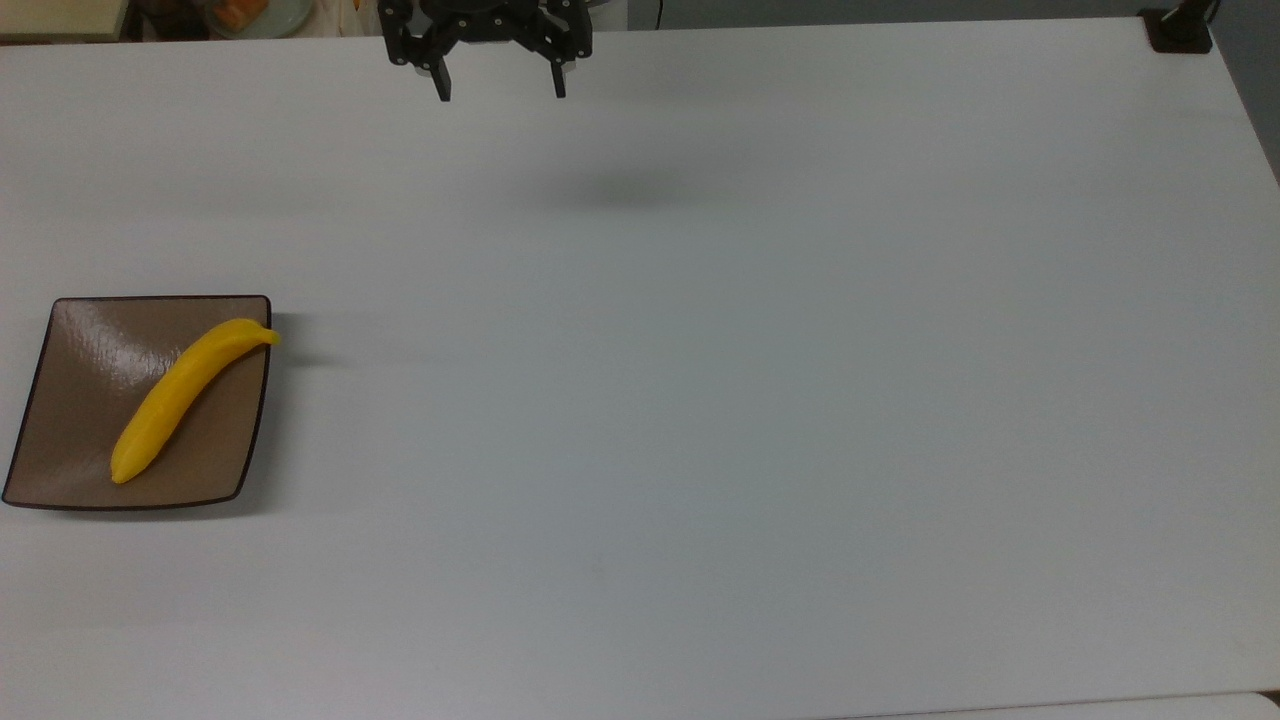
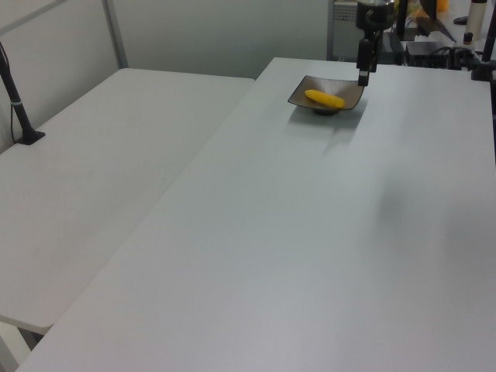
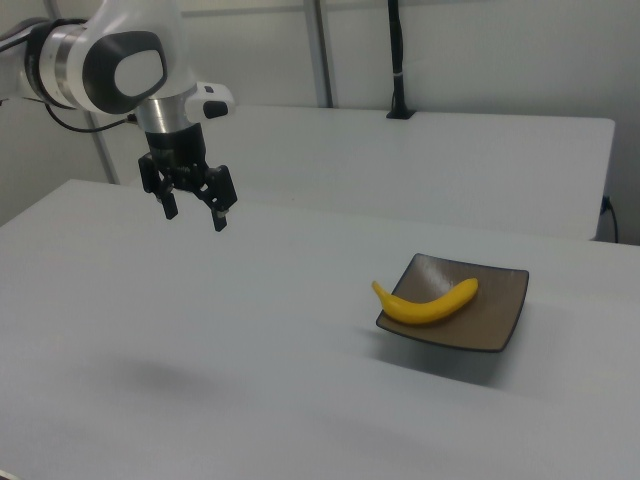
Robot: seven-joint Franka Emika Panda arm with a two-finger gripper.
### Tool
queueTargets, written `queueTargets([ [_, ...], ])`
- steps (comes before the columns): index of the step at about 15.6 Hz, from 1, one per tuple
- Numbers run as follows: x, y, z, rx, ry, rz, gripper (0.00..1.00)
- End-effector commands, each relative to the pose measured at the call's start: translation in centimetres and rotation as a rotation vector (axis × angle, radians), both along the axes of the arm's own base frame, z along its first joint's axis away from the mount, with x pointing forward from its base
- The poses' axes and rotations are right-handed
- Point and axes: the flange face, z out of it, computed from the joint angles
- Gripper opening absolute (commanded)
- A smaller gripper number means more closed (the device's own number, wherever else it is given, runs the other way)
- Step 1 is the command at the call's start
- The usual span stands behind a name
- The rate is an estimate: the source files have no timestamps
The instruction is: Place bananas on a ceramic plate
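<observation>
Nearest in the right view is bare white bench [image 3: 300, 400], with a soft shadow on it at the right view's lower left. Farther in sits the ceramic plate [image 3: 495, 315], a glossy brown square with a thin dark rim, toward the right view's right. The bananas [image 3: 425, 303], in fact a single bright-yellow curved one, lie across the plate with nothing gripping them. In the top view the fruit [image 1: 185, 395] runs on a diagonal over the plate [image 1: 70, 400], its pointed stem reaching out just past the plate's upper right corner while the rest of the body rests inside the rim.

Judged from how things lie, the placing is done: the fruit is down on the plate and free of the arm. What may be left is only for the arm to clear away; the overhanging stem looks harmless, since most of the length is carried by the plate.

Farther back, the gripper [image 3: 192, 207] hangs above the bench, well apart from the plate, toward the right view's left. Its fingers [image 3: 217, 217] point down, spread wide and empty. The white arm above it comes in from the right view's upper left, wrist roughly vertical. In the top view the gripper [image 1: 498, 88] sits by the far edge of the bench
</observation>
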Motion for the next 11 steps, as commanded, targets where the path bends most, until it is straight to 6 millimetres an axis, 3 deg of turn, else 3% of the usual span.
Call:
queueTargets([
  [1,-1.1,0.8,-0.2,-0.051,0.021,0.031,1.0],
  [6,-1.0,3.0,-0.7,-0.102,0.015,0.074,1.0],
  [11,-1.0,1.8,-0.3,-0.09,0.013,0.049,1.0],
])
